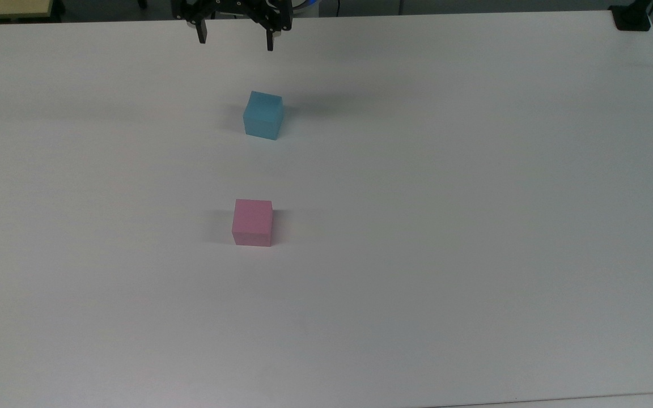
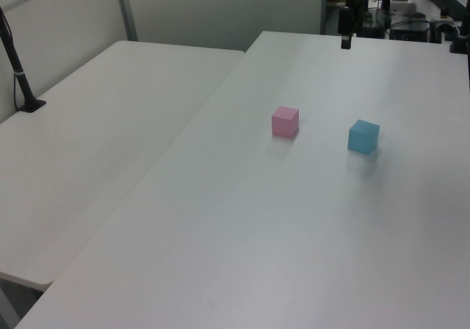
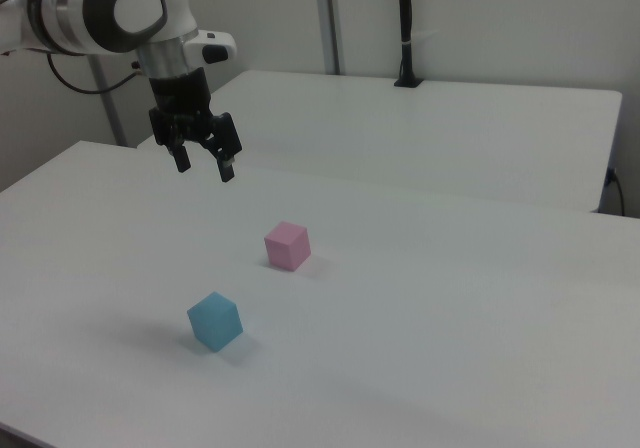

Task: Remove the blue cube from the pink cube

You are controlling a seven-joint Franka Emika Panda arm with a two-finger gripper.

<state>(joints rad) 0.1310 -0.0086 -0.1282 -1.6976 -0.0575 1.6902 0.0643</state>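
White table [image 1: 474, 226] carries the blue cube [image 1: 263, 115] and the pink cube [image 1: 253, 222], well apart (each flat on the surface). The tool [image 1: 236, 38] hangs above the table, fingers spread, grasping nothing.

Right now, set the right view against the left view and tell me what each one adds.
The right view alone shows the arm's white wrist above the gripper, whose two fingers stand apart and empty above the table. Both views show a black post at the far edge of the neighbouring table on the left view's left. Both show the blue cube and the pink cube resting apart on the white table, not stacked.
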